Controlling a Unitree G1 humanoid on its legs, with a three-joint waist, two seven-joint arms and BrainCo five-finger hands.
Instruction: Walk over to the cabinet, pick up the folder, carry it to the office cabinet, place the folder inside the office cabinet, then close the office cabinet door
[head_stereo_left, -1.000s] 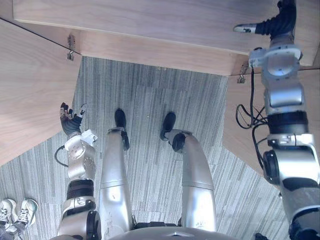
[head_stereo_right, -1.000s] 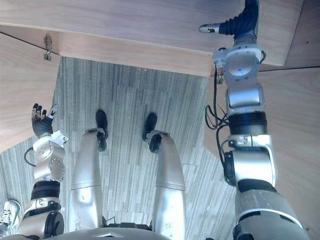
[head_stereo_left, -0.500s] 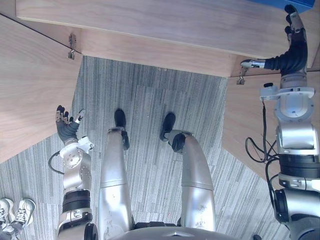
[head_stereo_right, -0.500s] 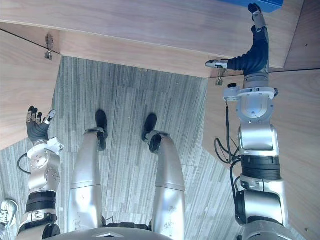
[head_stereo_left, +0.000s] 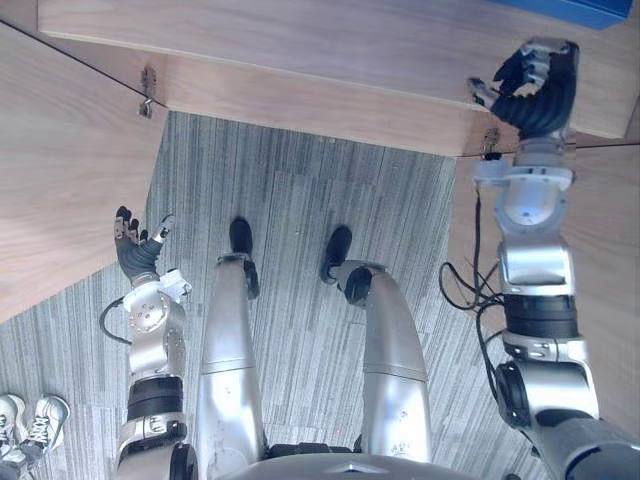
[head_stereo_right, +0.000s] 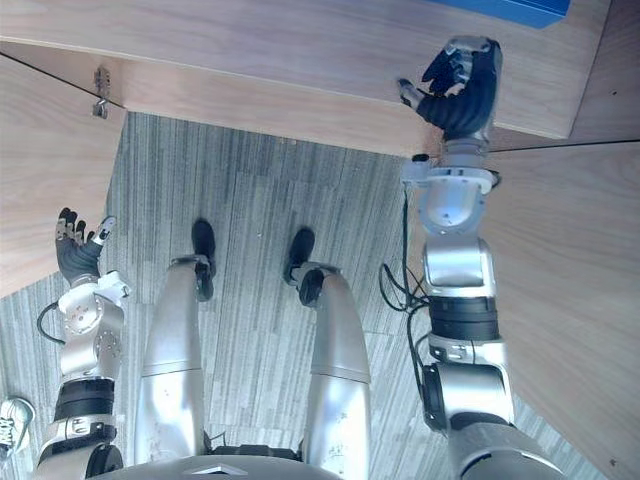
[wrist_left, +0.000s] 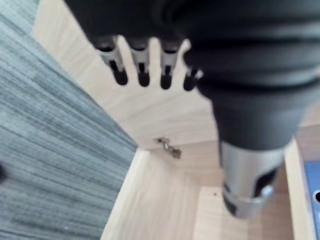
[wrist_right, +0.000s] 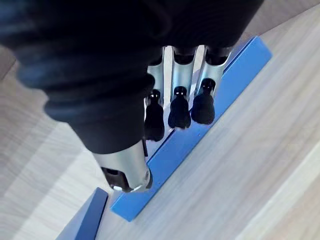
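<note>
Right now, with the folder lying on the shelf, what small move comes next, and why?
Probably draw the right hand back clear of the shelf. The folder lies flat on the wood, out of its curled fingers, so placing looks done. The left door stands open, and the open left hand hangs beside it, ready to push.

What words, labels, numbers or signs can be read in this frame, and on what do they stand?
None can be read.
The flat blue folder shows plain faces; the light wooden cabinet panels bear no label; a person's white shoes on the grey carpet are too small to tell any print.
</note>
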